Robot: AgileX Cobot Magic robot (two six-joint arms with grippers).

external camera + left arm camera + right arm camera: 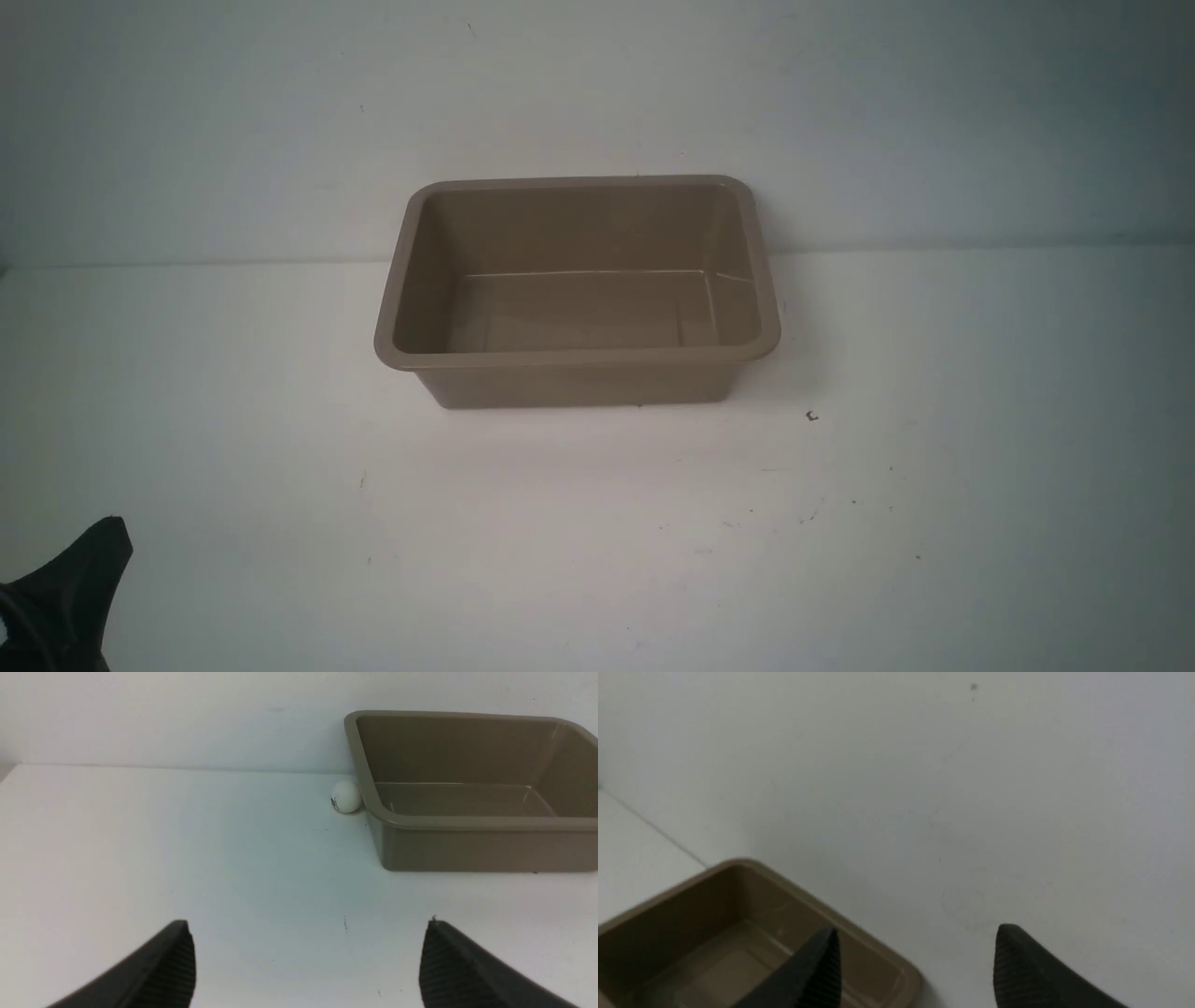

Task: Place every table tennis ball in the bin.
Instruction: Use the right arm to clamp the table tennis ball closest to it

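Left gripper (pixel 308 952), wide open and empty, was at the table's (pixel 187 858) near left corner. One ball (pixel 346 796) lay ahead by the back edge, just beside the bin's (pixel 467 823) left wall. Right gripper (pixel 915 956): jaws apart, empty. Left gripper looked nearer.

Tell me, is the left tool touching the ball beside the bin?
Apart. The left wrist view shows the left tool open, with a broad stretch of table between it and the ball, which sits by the bin.
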